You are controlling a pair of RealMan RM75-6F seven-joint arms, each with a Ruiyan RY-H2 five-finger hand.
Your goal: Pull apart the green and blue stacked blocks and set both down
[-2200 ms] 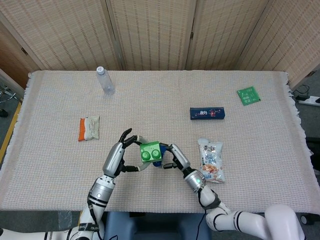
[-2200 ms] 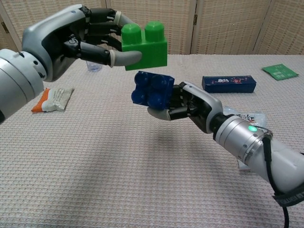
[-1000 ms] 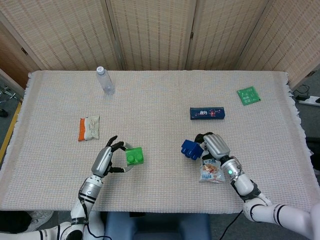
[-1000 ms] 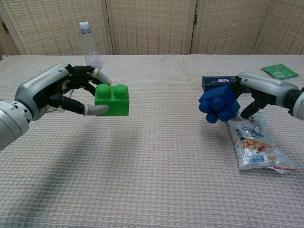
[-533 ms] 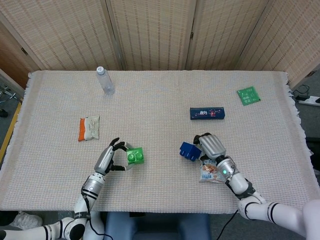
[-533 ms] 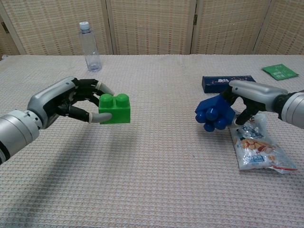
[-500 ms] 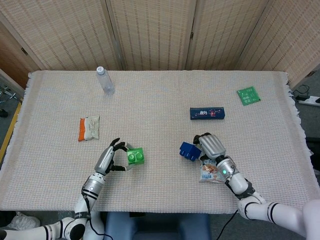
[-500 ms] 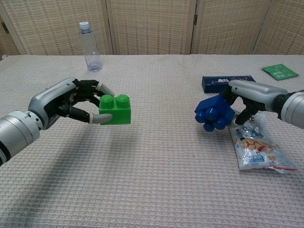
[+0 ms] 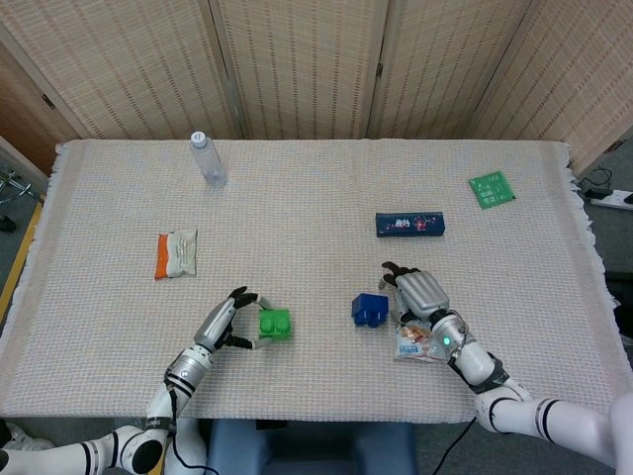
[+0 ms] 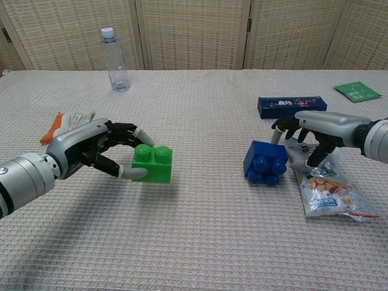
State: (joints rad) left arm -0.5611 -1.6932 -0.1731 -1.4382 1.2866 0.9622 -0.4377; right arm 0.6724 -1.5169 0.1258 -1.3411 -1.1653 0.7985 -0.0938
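Green block (image 10: 153, 164) down on tabletop (image 10: 200, 230), studs up; left robot hand (image 10: 100, 153) fingers curled round its left side, thumb under front edge, block gripped. Blue block (image 10: 264, 162) lies on tabletop, tipped on side, studs facing camera in chest view. Right robot hand (image 10: 309, 130) just beside it, fingers spread, holding nothing, resting partly over snack bag (image 10: 330, 193). Blocks well apart. Dark blue box (image 10: 288, 105), green packet (image 10: 356, 91), orange-white packet (image 9: 177, 253), clear bottle (image 10: 113, 59) elsewhere; print on all too small to read.
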